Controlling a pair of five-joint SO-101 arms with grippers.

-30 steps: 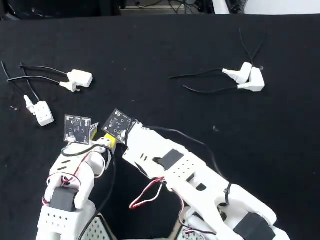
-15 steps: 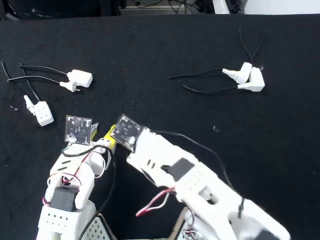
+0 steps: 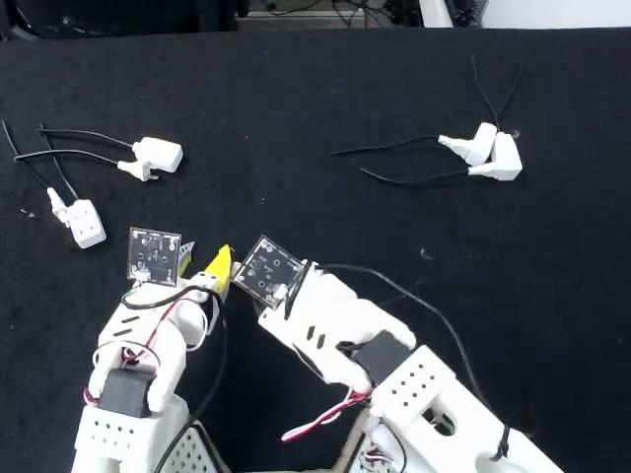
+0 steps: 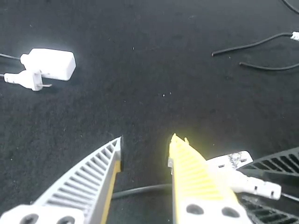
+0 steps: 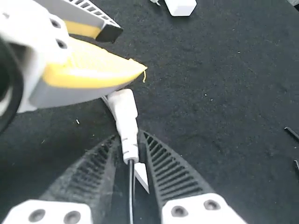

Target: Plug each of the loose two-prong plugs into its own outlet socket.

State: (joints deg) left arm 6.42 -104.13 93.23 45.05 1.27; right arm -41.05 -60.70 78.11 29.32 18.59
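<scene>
Smooth white plug (image 5: pixel 126 122), seemingly pinched between ribbed black jaws

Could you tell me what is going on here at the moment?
The right gripper holds a small white two-prong plug on a black cable, close beside the open yellow-and-grey left gripper. A white outlet socket and another loose plug lie farther out on the black table.

1 overhead table (image 3: pixel 325 89) view; 2 close wrist views sharing 1 plug (image 5: pixel 125 116).
</scene>
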